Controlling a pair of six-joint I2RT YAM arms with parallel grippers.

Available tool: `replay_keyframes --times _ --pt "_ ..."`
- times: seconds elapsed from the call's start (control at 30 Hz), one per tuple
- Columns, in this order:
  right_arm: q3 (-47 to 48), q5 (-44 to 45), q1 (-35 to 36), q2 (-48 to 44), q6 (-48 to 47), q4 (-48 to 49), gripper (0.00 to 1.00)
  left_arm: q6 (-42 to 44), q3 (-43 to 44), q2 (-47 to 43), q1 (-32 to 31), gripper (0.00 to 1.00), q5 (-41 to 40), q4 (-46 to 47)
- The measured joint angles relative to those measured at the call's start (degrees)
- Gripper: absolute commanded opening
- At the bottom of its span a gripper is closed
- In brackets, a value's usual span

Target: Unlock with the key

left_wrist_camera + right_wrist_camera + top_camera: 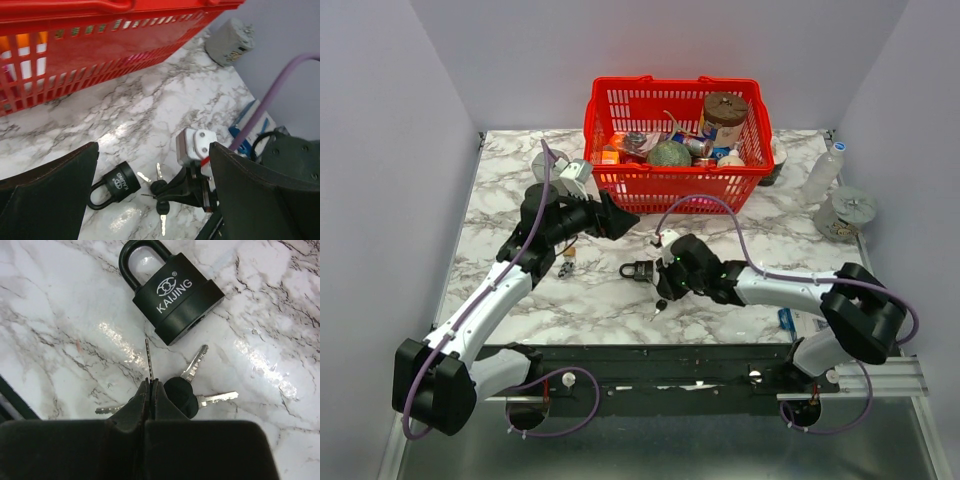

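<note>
The black padlock lies flat on the marble table, marked KAIJING; it also shows in the top view and the left wrist view. The key bunch lies just beside its keyhole end, dark heads and silvery blades fanned out. My right gripper is shut on one key, whose thin blade sticks out edge-on toward the padlock, short of it. In the left wrist view the right gripper's fingers sit over the keys. My left gripper is open and empty, above the table by the basket.
A red basket full of items stands at the back. A small brass padlock lies left of the black one. A bottle and a grey canister stand at the right; a blue item lies near the front edge.
</note>
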Motion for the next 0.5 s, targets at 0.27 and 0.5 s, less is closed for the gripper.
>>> replay_keyframes --times 0.27,0.5 --pt "-7.3 -10.6 -7.6 -7.6 5.0 8.8 0.01 -0.8 -0.5 2.1 -1.7 0.98 9.7 5.6" --pt "-12.3 -16.9 -10.8 -13.2 8.7 14.7 0.01 -1.1 -0.5 5.7 -3.5 0.97 12.7 5.8"
